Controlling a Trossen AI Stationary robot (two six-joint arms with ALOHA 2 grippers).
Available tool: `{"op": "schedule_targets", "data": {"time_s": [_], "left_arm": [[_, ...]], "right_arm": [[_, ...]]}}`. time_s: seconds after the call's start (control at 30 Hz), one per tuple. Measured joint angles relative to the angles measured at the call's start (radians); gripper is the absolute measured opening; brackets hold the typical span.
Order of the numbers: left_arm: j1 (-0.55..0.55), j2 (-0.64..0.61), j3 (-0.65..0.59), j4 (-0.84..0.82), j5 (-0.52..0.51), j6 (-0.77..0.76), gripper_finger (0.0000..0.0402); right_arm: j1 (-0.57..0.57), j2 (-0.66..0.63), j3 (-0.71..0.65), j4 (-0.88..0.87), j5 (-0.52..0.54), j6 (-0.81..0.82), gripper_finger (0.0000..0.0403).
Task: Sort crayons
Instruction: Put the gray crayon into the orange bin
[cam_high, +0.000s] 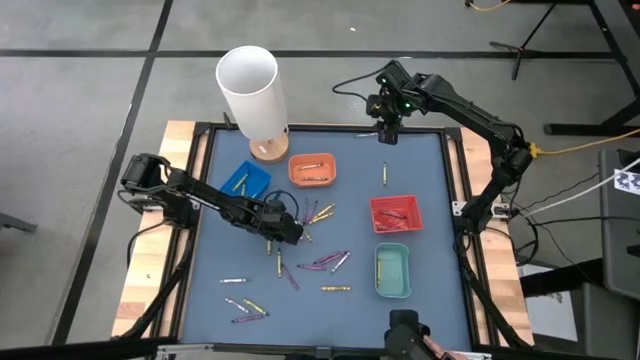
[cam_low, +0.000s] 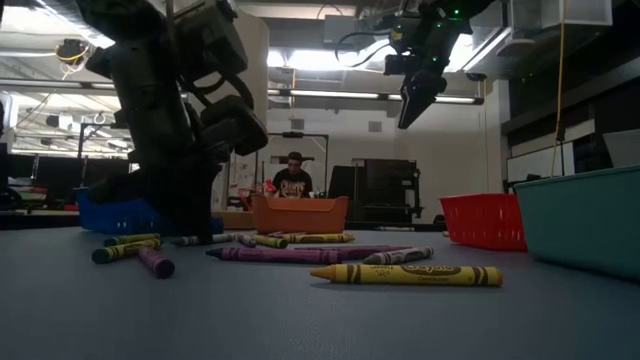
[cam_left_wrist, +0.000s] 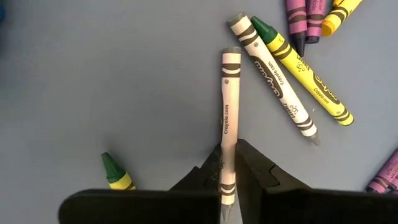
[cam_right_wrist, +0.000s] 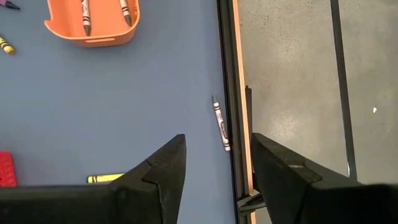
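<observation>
while the right gripper (cam_high: 385, 137) hangs open above the table's far edge, the left gripper (cam_high: 293, 233) is down at the middle of the table (cam_high: 430, 190), its fingers (cam_left_wrist: 261, 171) pinched on a white crayon (cam_left_wrist: 229, 127) that lies flat on the surface. the grip sits close to one end, so most of the stick juts out past the fingertips. lifted like that, it could well pivot or slip free. a second white crayon (cam_left_wrist: 273, 78) and a yellow one (cam_left_wrist: 305, 71) lie just beside it, so a sweep might nudge them. more crayons (cam_high: 325, 262) lie scattered nearby.
</observation>
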Motion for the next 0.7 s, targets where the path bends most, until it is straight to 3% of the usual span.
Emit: {"op": "schedule_targets", "data": {"time_s": [0.37,0.7], "left_arm": [[0.024,-0.041,0.113,0.008,-0.014,0.130,0.0009],[0.158,-0.043,0.208,0.013,-0.226,0.521,0.0009]], "right_arm": [[0.000,0.000,0.000,0.000,0.000,0.000,0.0179],[0.000,0.000,0.000,0.001,0.003,-0.053,0.0179]]}}
